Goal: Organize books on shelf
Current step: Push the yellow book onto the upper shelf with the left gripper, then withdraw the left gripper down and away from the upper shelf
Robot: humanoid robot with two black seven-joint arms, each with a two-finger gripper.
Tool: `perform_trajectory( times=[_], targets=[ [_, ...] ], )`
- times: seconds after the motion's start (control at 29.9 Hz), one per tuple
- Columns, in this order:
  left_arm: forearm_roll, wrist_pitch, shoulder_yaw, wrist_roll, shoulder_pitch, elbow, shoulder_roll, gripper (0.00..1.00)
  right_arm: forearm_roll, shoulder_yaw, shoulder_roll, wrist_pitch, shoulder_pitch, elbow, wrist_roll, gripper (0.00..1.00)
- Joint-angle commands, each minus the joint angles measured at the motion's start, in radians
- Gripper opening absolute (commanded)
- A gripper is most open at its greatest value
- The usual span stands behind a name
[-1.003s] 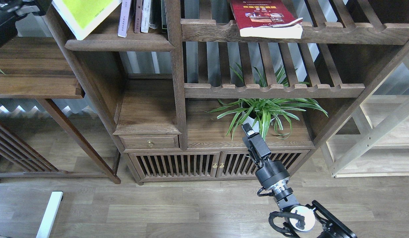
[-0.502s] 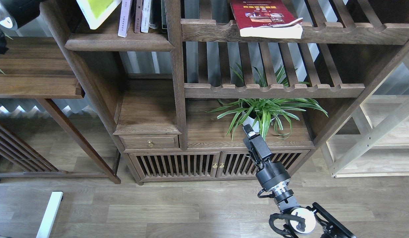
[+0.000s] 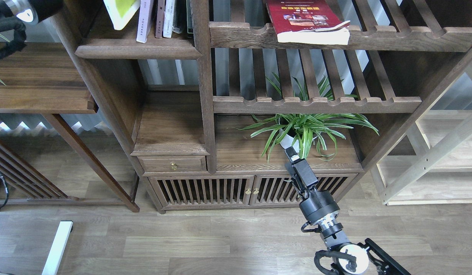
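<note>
The bright yellow-green book leans tilted at the top edge of the head view, over the dark-brown shelf, close to the pale lavender book standing upright. The dark red book lies flat on the upper slatted rack, its pages overhanging the front rail. Only a thick part of my left arm shows in the top left corner; its gripper is out of view. My right gripper hangs low in front of the potted plant, seen edge-on, so its fingers cannot be told apart.
Narrow dark and white volumes stand beside the lavender book. A potted spider plant sits on the cabinet top under the lower slatted rack. A brown side table is at left, pale shelving at right.
The yellow-green book has moved right and up, turning more upright toward the standing books. My left arm has shifted at the top left. My right gripper has drifted slightly right and down.
</note>
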Motion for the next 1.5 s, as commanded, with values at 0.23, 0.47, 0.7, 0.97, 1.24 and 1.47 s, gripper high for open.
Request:
perform_trajectory(
  times=[0.23, 0.47, 0.7, 0.97, 1.24, 1.47],
  targets=[
    [0.015, -0.003, 0.084, 0.0, -0.045, 0.106, -0.013, 0.02, 0.002, 0.033, -0.012, 0.0, -0.061, 0.008, -0.002, 0.99],
    [0.015, -0.002, 0.096, 0.0, -0.042, 0.111, -0.031, 0.04, 0.002, 0.033, -0.012, 0.0, -0.078, 0.008, 0.0, 0.99],
    [0.015, 0.0, 0.103, 0.0, -0.044, 0.11, -0.034, 0.31, 0.003, 0.033, -0.009, 0.0, -0.078, 0.008, 0.001, 0.99],
    [0.015, -0.002, 0.103, 0.0, -0.053, 0.11, -0.037, 0.5, 0.003, 0.033, -0.006, 0.0, -0.069, 0.004, 0.0, 0.99],
    [0.015, -0.002, 0.103, 0.0, -0.088, 0.11, -0.053, 0.63, 0.006, 0.033, -0.01, 0.0, -0.066, 0.0, -0.002, 0.99],
    [0.015, 0.0, 0.099, 0.0, -0.145, 0.11, -0.071, 0.63, 0.008, 0.033, -0.012, 0.0, -0.061, 0.0, -0.003, 0.99]
  ],
)
